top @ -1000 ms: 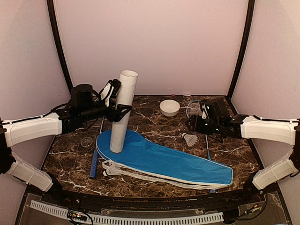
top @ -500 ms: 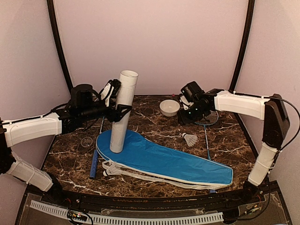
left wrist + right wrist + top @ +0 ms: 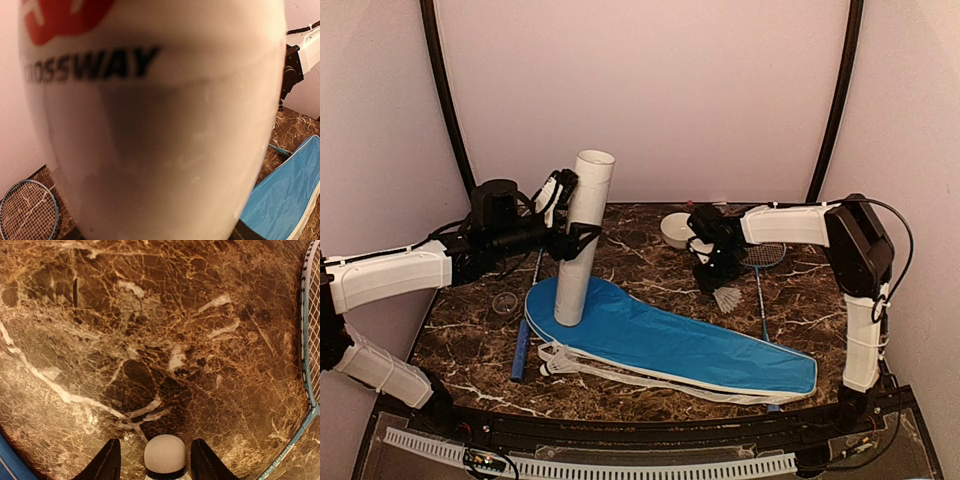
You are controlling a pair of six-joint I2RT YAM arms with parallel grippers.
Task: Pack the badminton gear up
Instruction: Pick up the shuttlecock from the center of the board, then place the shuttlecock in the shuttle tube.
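The long white tube [image 3: 582, 232] stands upright on the wide end of the blue racket cover [image 3: 680, 345]. My left gripper [image 3: 575, 238] is shut on the tube at mid-height, and the tube [image 3: 150, 125] fills the left wrist view. A white shuttlecock [image 3: 726, 298] lies on the table behind the cover. My right gripper [image 3: 712, 275] hangs just over it, open; the cork head of the shuttlecock [image 3: 165, 456] sits between its fingers with a gap on each side. One racket [image 3: 761, 262] lies at the right, and another racket [image 3: 523, 345] left of the cover.
A small white bowl [image 3: 675, 228] stands at the back, partly behind my right arm. A small clear round lid [image 3: 505, 303] lies left of the cover. The right racket's frame [image 3: 306, 340] runs close beside my right gripper. Walls enclose the table on three sides.
My right arm has swung in from the right side and come down over the shuttlecock, its jaws narrowing. The left arm and the tube have not moved.
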